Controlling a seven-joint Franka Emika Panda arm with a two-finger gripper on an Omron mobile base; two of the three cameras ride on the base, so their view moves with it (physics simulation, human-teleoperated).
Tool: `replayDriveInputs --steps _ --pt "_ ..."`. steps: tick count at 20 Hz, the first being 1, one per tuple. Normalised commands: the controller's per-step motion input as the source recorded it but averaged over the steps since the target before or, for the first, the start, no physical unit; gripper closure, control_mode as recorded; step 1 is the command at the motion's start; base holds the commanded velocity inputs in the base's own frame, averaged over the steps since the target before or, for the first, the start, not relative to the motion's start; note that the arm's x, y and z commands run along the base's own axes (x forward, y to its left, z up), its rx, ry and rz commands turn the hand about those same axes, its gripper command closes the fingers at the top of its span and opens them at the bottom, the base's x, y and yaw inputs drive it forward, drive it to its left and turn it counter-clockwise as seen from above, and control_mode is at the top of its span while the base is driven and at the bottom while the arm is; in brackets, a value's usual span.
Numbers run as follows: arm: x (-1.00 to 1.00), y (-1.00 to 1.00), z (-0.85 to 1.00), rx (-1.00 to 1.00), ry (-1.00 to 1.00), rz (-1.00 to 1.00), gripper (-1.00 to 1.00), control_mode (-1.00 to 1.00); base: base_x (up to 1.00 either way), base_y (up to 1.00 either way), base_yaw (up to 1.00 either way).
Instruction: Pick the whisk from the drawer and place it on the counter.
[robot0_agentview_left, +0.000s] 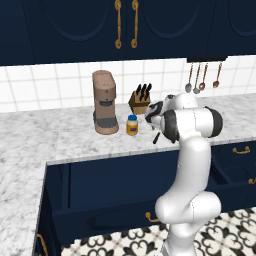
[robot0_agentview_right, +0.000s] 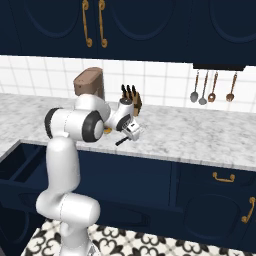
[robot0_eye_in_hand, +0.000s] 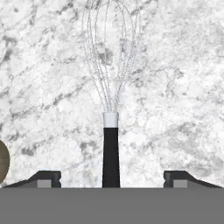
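Silver wires of the whisk (robot0_eye_in_hand: 110, 57) are seen fanned out over the grey-white speckled marble of the tabletop (robot0_eye_in_hand: 175, 78) in the hand view, with the thin black handle running down between the two dark fingers (robot0_eye_in_hand: 46, 178). The gripper (robot0_eye_in_hand: 110, 179) is held wide open: both tips are set well apart from the handle on either side, and nothing is gripped. The whisk appears to be lying on the tabletop, though contact with the stone cannot be confirmed from this angle.

In the left base view the gripper (robot0_agentview_left: 155, 116) is found above the tabletop (robot0_agentview_left: 60, 135), just beside a small jar (robot0_agentview_left: 132, 125) with a blue lid, and the dark handle of the whisk (robot0_agentview_left: 156, 137) is seen just below it near the front edge. A brown coffee machine (robot0_agentview_left: 105, 102) and a knife block (robot0_agentview_left: 140, 99) are placed further back against the white tiled wall. Silver and copper-coloured spoons and ladles (robot0_agentview_left: 202, 77) are hung on the wall to the right.

The navy drawer (robot0_agentview_left: 100, 192) is seen pulled out below the tabletop edge, its brass pull partly hidden by the arm
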Motion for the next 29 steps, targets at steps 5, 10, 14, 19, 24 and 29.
replayDriveInputs --steps 5,10,14,19,24,29 --pt "-0.83 0.00 0.55 0.00 -0.10 0.12 -1.00 -1.00 0.00 0.00 0.00" --pt "-0.72 0.00 0.89 0.00 -0.12 0.10 -1.00 -1.00 0.00 0.00 0.00" --pt "-0.79 0.00 0.98 0.00 -0.16 0.14 -1.00 -1.00 0.00 0.00 0.00" --pt "-0.74 0.00 0.84 0.00 -0.20 0.15 -1.00 -1.00 0.00 0.00 0.00" --pt "-0.90 0.00 0.38 0.00 -0.22 0.17 -1.00 -1.00 0.00 0.00 0.00" --pt "-0.56 -0.03 0.17 0.00 -0.16 0.10 -1.00 -1.00 0.00 0.00 0.00"
